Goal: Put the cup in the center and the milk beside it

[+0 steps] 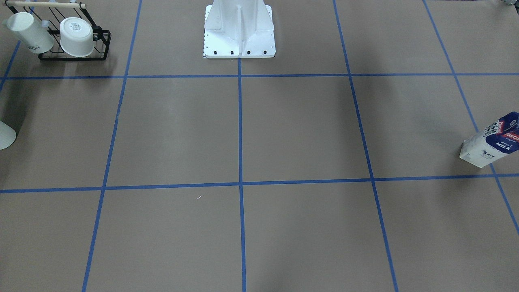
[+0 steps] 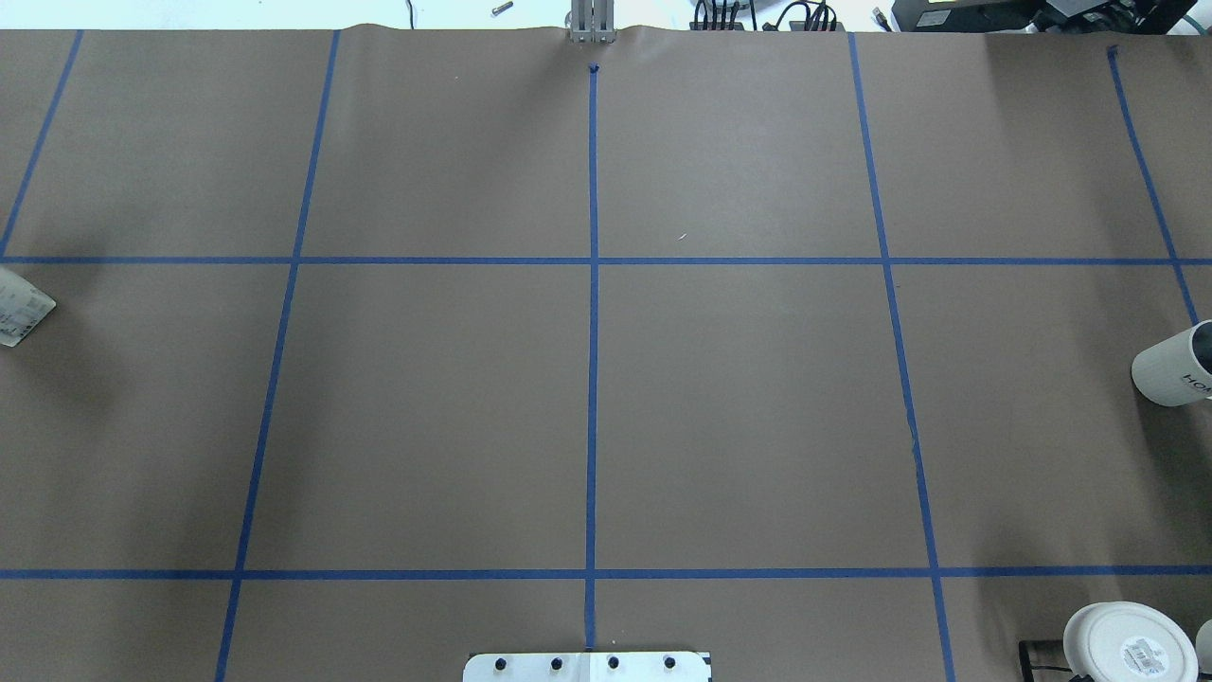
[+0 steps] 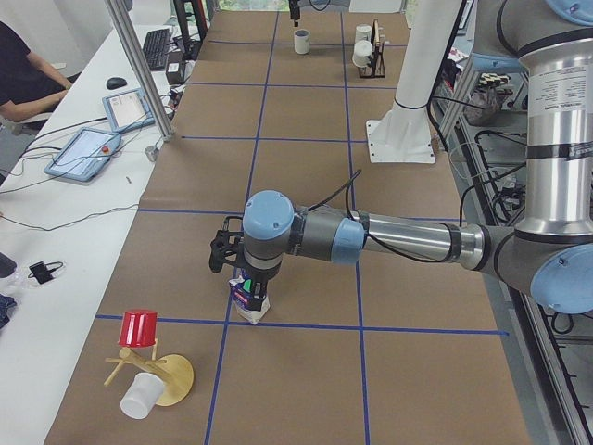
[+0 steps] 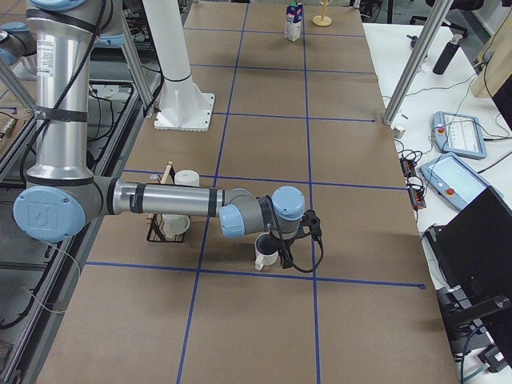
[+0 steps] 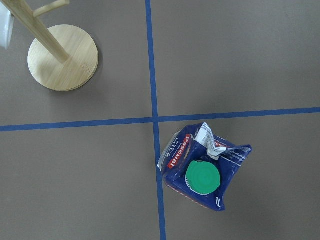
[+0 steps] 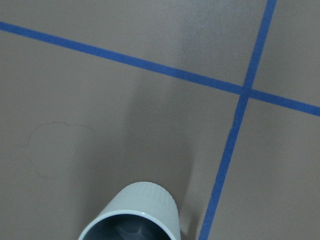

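The milk (image 1: 492,140), a white and dark-blue carton with a green cap, stands upright at the table's left end. It also shows in the overhead view (image 2: 21,308) and far off in the exterior right view (image 4: 294,22). My left gripper (image 3: 248,276) hangs right above the milk (image 3: 251,304). The left wrist view looks down on the cap (image 5: 202,176) and shows no fingers. The cup (image 2: 1174,365), a small white mug with a grey inside (image 6: 131,220), stands at the right end (image 1: 6,136). My right gripper (image 4: 282,244) is over the cup (image 4: 265,254). I cannot tell whether either gripper is open or shut. The center crossing (image 1: 240,184) is bare.
A black rack (image 1: 73,40) near the robot base (image 1: 239,36) holds two other white mugs. A wooden mug tree (image 3: 153,366) with a red cup stands beyond the milk, and its base shows in the left wrist view (image 5: 62,57). An operator's desk with tablets (image 3: 88,148) runs along the far side.
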You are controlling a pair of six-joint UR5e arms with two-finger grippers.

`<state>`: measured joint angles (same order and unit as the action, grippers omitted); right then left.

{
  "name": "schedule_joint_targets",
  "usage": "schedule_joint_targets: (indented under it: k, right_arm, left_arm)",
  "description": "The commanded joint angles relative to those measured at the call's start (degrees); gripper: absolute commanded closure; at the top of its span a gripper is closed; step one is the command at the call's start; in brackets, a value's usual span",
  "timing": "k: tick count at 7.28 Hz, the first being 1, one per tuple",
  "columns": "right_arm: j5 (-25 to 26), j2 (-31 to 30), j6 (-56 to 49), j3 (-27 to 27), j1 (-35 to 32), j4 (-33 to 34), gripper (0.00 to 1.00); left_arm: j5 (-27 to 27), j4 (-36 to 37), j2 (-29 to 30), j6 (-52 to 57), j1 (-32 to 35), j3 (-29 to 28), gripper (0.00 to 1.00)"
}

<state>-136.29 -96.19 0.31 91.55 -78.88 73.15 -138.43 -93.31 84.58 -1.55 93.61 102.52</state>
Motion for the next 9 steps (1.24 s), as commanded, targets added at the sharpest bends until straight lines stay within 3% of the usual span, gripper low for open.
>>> schedule_joint_targets:
  k: [1, 3, 4, 5, 6, 9]
  right_arm:
    - [0.15, -0.57, -0.13, -1.8, 2.06, -1.26, 0.0]
    - [0.32, 0.39, -0.05, -4.79, 2.32, -1.26, 0.0]
    - [0.15, 0.39, 0.22, -4.8, 2.59, -1.17, 0.11]
    - [-0.2, 0.48, 0.39, -4.89, 2.68, -1.17, 0.85]
    - [-0.99, 0.66, 0.48, -4.8, 2.85, -1.26, 1.0]
    - [-1.43, 1.54, 0.75, -4.19, 2.85, -1.17, 1.0]
  left_arm:
    - [-0.09, -0.03, -0.03, -0.29, 0.0, -0.13, 0.01]
    - [-0.61, -0.03, -0.03, -0.56, 0.0, 0.13, 0.01]
    - [-0.62, -0.03, -0.03, -0.56, 0.0, 0.14, 0.01]
    - [-0.7, -0.12, -0.03, -0.56, 0.0, 0.14, 0.01]
    - [-0.7, -0.12, -0.03, -0.56, 0.08, 0.22, 0.01]
    - [-0.79, -0.12, -0.03, -0.56, 0.08, 0.49, 0.01]
